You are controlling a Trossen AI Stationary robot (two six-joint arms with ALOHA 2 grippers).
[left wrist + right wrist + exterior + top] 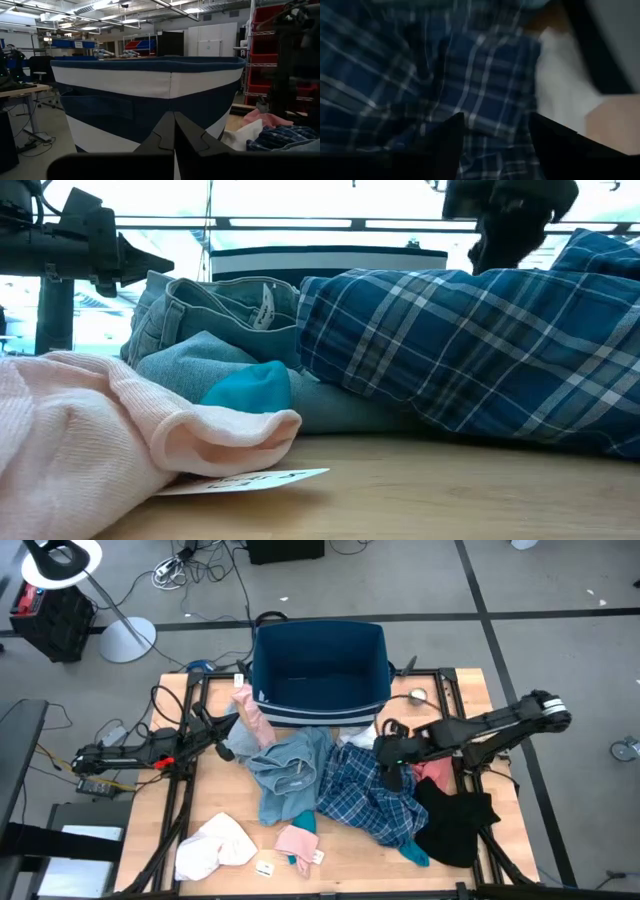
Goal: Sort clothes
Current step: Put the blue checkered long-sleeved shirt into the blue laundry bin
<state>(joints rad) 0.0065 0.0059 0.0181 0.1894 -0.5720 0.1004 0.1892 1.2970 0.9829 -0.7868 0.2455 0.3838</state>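
Note:
The clothes lie in a heap on the table in front of the dark blue bin (pixel 320 670). There is a blue plaid garment (pixel 370 795), a light blue-grey one (pixel 290 772), a black one (pixel 455 822), a white one (pixel 213 845), a small pink one (pixel 297 840), a salmon-red one (pixel 436 772) and a teal one (pixel 414 854). A long pink piece (pixel 252 712) lies by the bin's left corner. My right gripper (pixel 392 774) is open and points down over the plaid (pixel 490 75). My left gripper (pixel 226 730) is shut and empty, facing the bin (pixel 150 95). My right gripper stands with its open fingers (pixel 445 145) pointing down from above, on either side of a patch of the blue plaid garment near its far edge. I cannot tell whether they touch the cloth.
A small round metal tin (pixel 417 696) lies right of the bin. Another white cloth (pixel 358 736) lies between the bin and the plaid. Paper tags (pixel 266 867) lie near the front edge, and one shows in the low view (pixel 245 478). Bare wood shows at the front centre.

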